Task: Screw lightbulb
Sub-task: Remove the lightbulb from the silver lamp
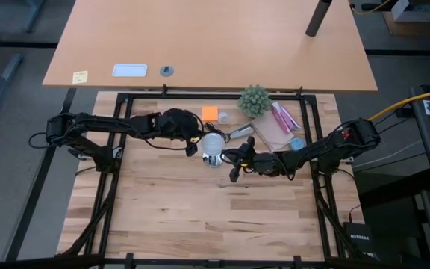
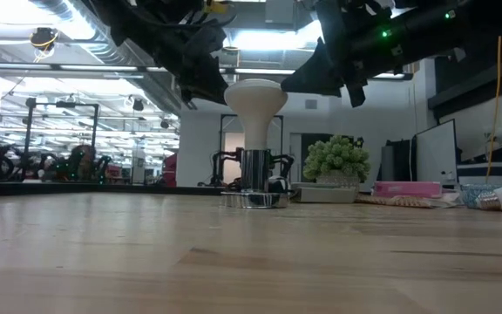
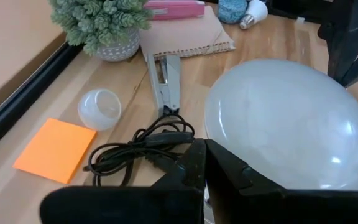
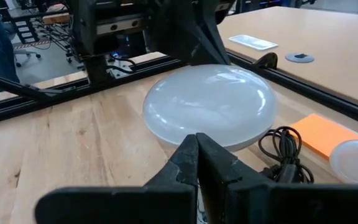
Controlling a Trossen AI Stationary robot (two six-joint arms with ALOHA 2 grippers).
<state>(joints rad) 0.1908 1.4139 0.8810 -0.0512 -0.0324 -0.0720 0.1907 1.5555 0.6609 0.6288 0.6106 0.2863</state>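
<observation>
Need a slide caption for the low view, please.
White lightbulb standing upright in its shiny silver base on the wooden table, with both arms' shut jaws hovering on either side of the bulb's head.

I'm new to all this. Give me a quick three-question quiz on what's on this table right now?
1. True or false: the lightbulb stands upright in the silver base.
2. The left gripper and right gripper are: A) both open B) both shut C) one of each.
3. Fill in: the sticky pad beside the black cord is ____.

Key: 1 true; 2 B; 3 orange.
</observation>
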